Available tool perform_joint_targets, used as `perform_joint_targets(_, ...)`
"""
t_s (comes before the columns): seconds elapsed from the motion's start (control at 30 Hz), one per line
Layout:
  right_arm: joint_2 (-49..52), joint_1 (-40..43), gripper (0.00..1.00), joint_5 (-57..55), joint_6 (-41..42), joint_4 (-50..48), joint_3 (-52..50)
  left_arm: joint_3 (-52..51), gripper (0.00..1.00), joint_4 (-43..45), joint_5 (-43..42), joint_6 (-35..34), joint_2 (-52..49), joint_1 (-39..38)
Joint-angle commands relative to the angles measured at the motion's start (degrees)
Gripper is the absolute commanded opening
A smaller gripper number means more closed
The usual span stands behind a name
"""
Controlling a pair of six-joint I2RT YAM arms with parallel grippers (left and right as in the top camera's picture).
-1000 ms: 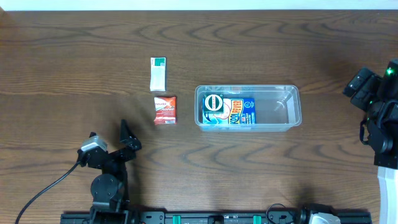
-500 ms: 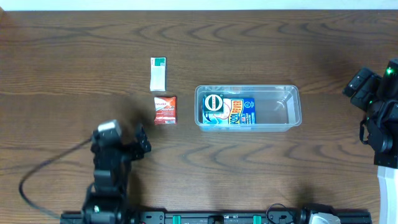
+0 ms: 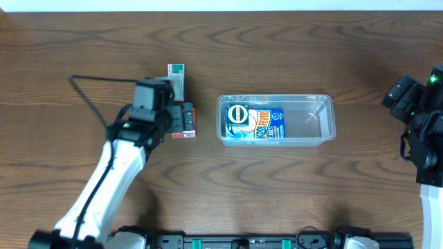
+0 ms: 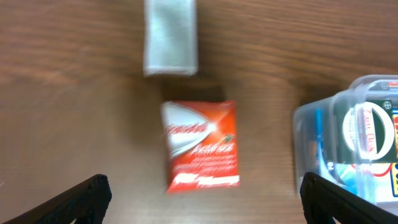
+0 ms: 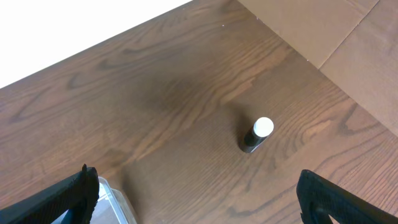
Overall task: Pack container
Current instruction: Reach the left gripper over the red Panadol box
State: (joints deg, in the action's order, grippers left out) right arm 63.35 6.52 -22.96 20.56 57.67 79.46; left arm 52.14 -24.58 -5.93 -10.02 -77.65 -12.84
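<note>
The container, a clear rectangular tub, stands right of centre with blue and green packets in its left end. A red packet lies flat just left of it, and a white-and-green packet lies beyond that. My left gripper hovers over the red packet, open. In the left wrist view the red packet lies just ahead of the left gripper, untouched, with the container's corner at the right. My right gripper is open at the far right, holding nothing.
In the right wrist view a small black bottle with a white cap stands on the wood, and the container's corner shows at the lower left. The left arm's cable loops over the table's left part.
My left arm has swung from the table's front left up and right to above the red packet, jaws still open. The right arm and the packets have not moved.
</note>
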Motion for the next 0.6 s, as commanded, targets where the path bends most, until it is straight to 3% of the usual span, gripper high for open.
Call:
perform_joint_targets(0.0, 0.0, 0.5, 0.99, -0.8, -0.5, 0.0, 0.4, 1.5, 0.98, 1.4, -0.3, 2.3, -2.3, -0.5)
perform_joint_targets(0.57, 0.0, 0.5, 0.99, -0.8, -0.5, 0.0, 0.4, 1.5, 0.98, 2.1, -0.3, 2.3, -2.7, -0.4)
